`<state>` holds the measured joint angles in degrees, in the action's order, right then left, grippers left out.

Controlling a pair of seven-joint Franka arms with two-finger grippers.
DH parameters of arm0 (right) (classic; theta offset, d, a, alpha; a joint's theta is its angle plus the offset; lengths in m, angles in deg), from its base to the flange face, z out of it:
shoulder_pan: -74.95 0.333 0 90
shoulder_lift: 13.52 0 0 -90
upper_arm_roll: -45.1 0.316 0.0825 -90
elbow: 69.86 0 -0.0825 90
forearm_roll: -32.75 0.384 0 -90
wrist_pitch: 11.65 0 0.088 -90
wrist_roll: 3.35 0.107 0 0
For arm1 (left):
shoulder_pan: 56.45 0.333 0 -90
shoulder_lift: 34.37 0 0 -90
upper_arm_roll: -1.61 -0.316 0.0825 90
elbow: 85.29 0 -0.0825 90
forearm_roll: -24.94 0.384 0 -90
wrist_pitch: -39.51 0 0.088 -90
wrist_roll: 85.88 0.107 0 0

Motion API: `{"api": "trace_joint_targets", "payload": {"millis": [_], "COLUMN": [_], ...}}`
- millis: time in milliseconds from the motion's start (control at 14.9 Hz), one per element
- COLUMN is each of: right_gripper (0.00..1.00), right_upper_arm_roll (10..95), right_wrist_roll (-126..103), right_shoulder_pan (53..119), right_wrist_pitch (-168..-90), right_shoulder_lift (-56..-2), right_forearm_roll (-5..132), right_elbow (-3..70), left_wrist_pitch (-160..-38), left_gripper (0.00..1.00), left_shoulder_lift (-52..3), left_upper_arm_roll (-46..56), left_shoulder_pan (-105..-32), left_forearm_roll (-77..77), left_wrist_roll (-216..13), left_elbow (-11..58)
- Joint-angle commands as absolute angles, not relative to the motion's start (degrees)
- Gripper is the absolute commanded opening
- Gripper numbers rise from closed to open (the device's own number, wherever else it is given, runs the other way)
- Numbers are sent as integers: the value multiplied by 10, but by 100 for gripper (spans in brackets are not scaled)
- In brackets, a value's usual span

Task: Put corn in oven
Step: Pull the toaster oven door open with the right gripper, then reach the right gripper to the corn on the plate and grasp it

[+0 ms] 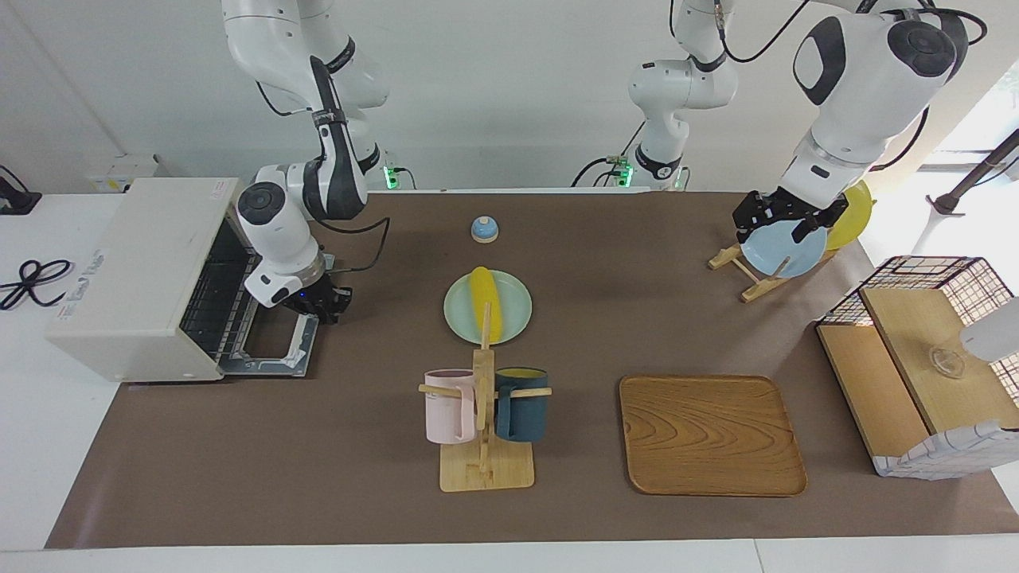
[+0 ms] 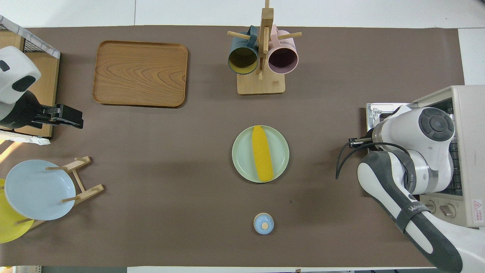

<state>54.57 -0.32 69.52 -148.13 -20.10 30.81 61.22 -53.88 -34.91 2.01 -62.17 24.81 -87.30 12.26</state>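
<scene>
- Facing view gives you the right gripper [image 1: 328,306] low at the open oven [image 1: 147,278], just over the dropped door [image 1: 271,346] at the edge nearest the middle of the tabletop.
- You cannot tell from either view whether the right jaws are released or clenched; the fingers are hidden under the wrist, and nothing shows held in them.
- The corn [image 1: 484,302] lies well apart from those jaws, toward the middle of the tabletop [image 1: 358,477], flat on a pale green plate [image 1: 516,306].
- In the overhead view you see the corn [image 2: 262,152] stretched along the plate [image 2: 278,151], its length running away from the robots.
- The oven [image 2: 468,151] sits at the right arm's end of the tabletop, its wire rack [image 1: 215,294] showing inside the open front.
- Your left gripper [image 1: 784,219] waits high up beyond the plate rack [image 1: 736,267] at the left arm's end, jaws released and empty, farther from the robots than the blue plate [image 1: 784,251] that stands in the rack with a yellow plate [image 1: 852,215] beside it.
- Between the two sets of jaws you also have a small blue bell [image 1: 485,229] nearer the robots than the corn.
- A mug stand [image 1: 484,430] with a pink mug [image 1: 447,406] and a dark blue mug [image 1: 524,406] stands farther from the robots than the corn.
- A wooden tray [image 1: 708,434] lies beside the mug stand, toward the left arm's end.
</scene>
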Motion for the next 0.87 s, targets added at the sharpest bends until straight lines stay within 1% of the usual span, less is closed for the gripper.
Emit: {"api": "trace_joint_targets", "payload": {"millis": [0, 135, 269, 471, 605, 673, 807], "right_gripper": [68, 68, 66, 60, 55, 54, 53], "right_upper_arm_roll": [540, 540, 540, 540, 540, 540, 540], "right_wrist_roll": [53, 117, 194, 312, 320, 333, 407], "right_shoulder_pan": [755, 791, 840, 925, 965, 983, 1030], "right_wrist_pitch": [-1447, -1383, -1351, -1357, -1357, -1353, -1359], "right_shoulder_lift": [-189, -193, -198, -213, -229, -238, -276], "right_forearm_roll": [294, 297, 298, 298, 299, 299, 297], "right_elbow": [584, 532, 495, 454, 423, 406, 365], "left_wrist_pitch": [-529, -529, -529, -532, -535, -536, -536], "left_gripper": [100, 100, 100, 100, 100, 100, 100], "left_shoulder_lift": [-354, -355, -355, -356, -356, -356, -356], "left_upper_arm_roll": [13, 17, 14, 13, 13, 13, 13], "left_shoulder_pan": [-630, -622, -623, -624, -628, -626, -623], "left_forearm_roll": [244, 243, 238, 238, 238, 238, 238], "left_wrist_roll": [-866, -865, -864, -868, -868, -868, -869], "left_elbow": [121, 121, 122, 122, 122, 122, 122]}}
